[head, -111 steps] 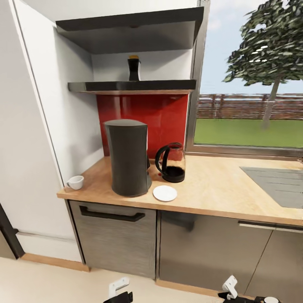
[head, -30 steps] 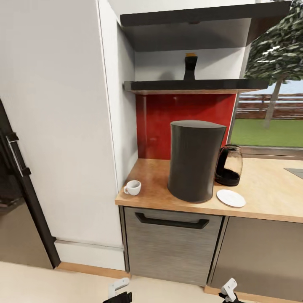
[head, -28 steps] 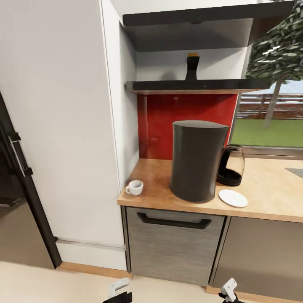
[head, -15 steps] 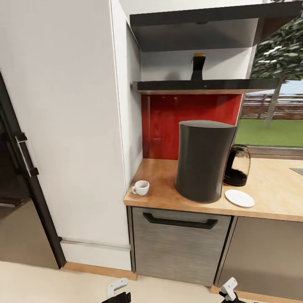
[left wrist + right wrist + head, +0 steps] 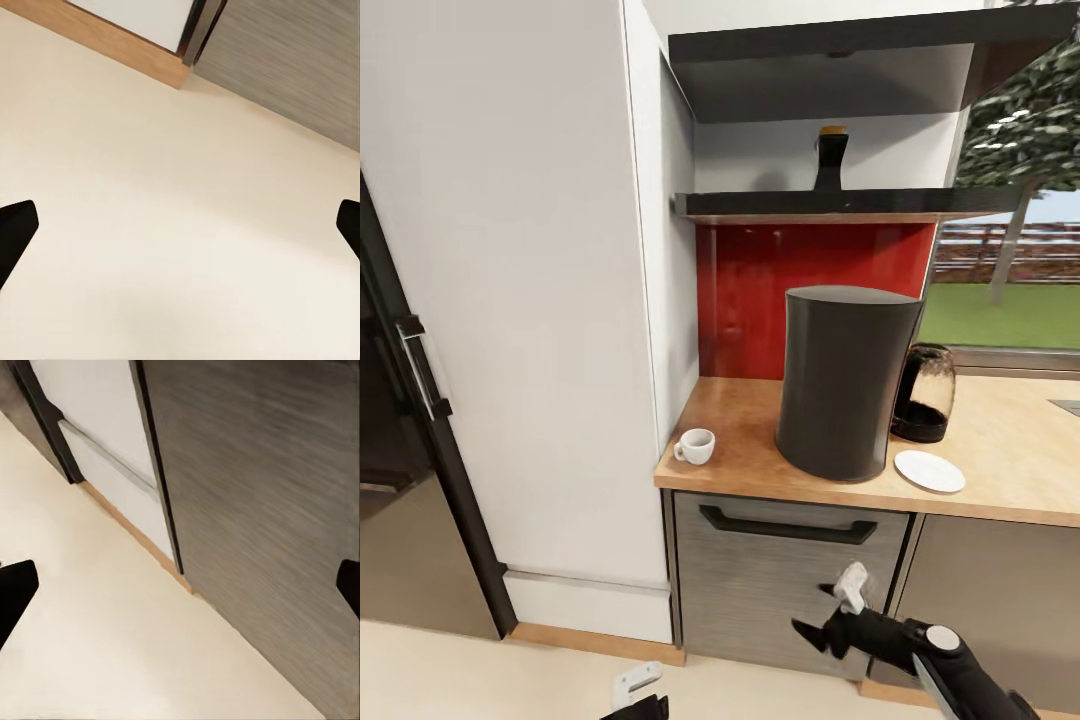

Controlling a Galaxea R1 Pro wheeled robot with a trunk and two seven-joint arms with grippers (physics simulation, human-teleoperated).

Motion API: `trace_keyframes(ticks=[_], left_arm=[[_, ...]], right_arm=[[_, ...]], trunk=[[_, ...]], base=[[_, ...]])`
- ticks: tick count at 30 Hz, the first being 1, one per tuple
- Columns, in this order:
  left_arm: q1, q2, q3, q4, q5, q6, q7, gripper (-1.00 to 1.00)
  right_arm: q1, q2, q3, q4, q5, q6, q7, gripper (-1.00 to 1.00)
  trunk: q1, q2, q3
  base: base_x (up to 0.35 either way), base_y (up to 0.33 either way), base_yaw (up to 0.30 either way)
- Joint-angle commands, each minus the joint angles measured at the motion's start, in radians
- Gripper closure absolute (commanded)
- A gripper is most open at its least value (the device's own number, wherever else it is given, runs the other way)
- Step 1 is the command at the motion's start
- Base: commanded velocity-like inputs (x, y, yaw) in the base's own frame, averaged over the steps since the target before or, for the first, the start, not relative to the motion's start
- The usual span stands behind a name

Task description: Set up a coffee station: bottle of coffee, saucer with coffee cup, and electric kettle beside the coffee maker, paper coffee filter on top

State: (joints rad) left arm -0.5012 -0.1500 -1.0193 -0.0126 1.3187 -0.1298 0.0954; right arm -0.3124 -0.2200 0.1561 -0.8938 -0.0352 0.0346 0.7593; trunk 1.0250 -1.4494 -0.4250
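The tall black-grey coffee maker [image 5: 848,385] stands on the wood-grain kitchen countertop [image 5: 738,418]. Behind its right side is the glass electric kettle [image 5: 926,393], and the white saucer [image 5: 929,471] lies in front of the kettle. The white coffee cup [image 5: 695,446] sits apart near the counter's left end. The dark bottle of coffee [image 5: 832,159] stands on the kitchen shelf [image 5: 840,204] over the red backsplash. The paper coffee filter is out of view. My right gripper [image 5: 816,612] hangs open in front of the cabinet below the counter. My left gripper [image 5: 180,229] is open, low over the floor.
A tall white panel [image 5: 510,300] walls off the counter's left end, with a dark appliance and its handle [image 5: 415,380] beyond. A drawer with a black handle [image 5: 788,525] sits under the counter. A second black board [image 5: 840,40] hangs above the shelf. The floor [image 5: 450,670] is beige.
The camera swung left and then settled. My right arm has risen into view in front of the cabinet. The things on the counter and shelf have not moved.
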Motion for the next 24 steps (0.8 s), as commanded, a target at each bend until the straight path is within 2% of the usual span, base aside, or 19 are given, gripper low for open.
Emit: trace_keyframes(ticks=[1,4,5,9,11,16,23,24], left_arm=[[0.000,0.000,-0.008,-0.001,0.005,-0.002,0.006,-1.00],[0.000,0.000,-0.008,-0.001,0.005,-0.002,0.006,-1.00],[0.000,0.000,-0.008,-0.001,0.005,-0.002,0.006,-1.00],[0.000,0.000,-0.008,-0.001,0.005,-0.002,0.006,-1.00],[0.000,0.000,-0.008,-0.001,0.005,-0.002,0.006,-1.00],[0.000,0.000,-0.008,-0.001,0.005,-0.002,0.006,-1.00],[0.000,0.000,-0.008,-0.002,0.004,-0.002,0.006,-1.00],[0.000,0.000,-0.008,-0.002,0.004,-0.002,0.006,-1.00]], right_arm=[[-0.001,-0.001,0.002,-0.014,-0.003,0.015,0.023,-1.00],[-0.001,0.001,0.002,-0.091,-0.003,0.081,0.130,-1.00],[-0.001,0.006,0.002,-0.162,-0.003,0.139,0.187,-1.00],[-0.001,0.041,0.004,-0.267,-0.003,0.230,0.258,-1.00],[-0.001,0.058,0.005,-0.304,-0.002,0.260,0.285,-1.00],[-0.001,0.073,0.010,-0.374,-0.003,0.333,0.341,-1.00],[-0.001,0.131,0.011,-0.486,-0.004,0.465,0.370,-1.00],[-0.001,0.151,0.009,-0.495,-0.004,0.488,0.371,-1.00]], trunk=[[0.000,-0.001,-0.001],[0.000,-0.001,-0.001],[0.000,-0.001,-0.001],[0.000,-0.001,-0.001],[0.000,-0.001,-0.001],[0.000,-0.001,-0.001],[0.000,-0.001,-0.001],[0.000,-0.001,-0.001]], base=[[0.000,0.000,0.000],[0.000,0.000,0.000],[0.000,0.000,0.000],[0.000,0.000,0.000],[0.000,0.000,0.000],[0.000,0.000,0.000],[0.000,0.000,0.000],[0.000,0.037,0.000]])
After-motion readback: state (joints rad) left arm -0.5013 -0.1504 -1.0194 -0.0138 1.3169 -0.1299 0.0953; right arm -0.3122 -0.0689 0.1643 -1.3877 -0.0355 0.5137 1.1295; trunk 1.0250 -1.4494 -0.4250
